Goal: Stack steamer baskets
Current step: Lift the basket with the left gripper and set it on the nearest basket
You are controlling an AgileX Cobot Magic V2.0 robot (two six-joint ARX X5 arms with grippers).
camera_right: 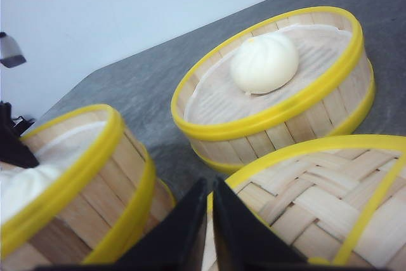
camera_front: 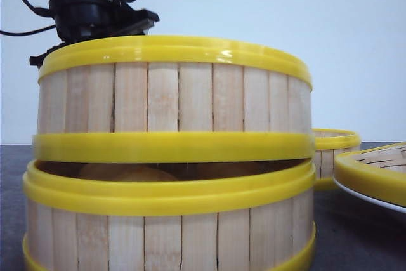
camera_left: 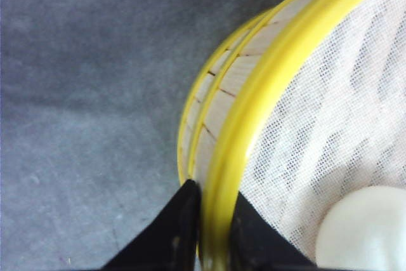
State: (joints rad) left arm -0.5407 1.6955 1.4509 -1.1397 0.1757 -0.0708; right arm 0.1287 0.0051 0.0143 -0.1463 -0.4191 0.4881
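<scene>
Upper basket poised over lower
Left end effector [camera_left: 212, 220] pinches the upper yellow-banded bamboo steamer basket [camera_front: 174, 96] rim, tilted above the lower basket [camera_front: 168, 220]; right end effector [camera_right: 209, 220] closed, empty.

2 stacked baskets [camera_front: 171, 157] fill the front; open table [camera_left: 82, 93] on their left.

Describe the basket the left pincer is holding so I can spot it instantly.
Find the two-basket stack filling the front view. It is the upper basket, hanging tilted just above the lower basket. Unlike the others, the left pincer clamps its rim.
</scene>
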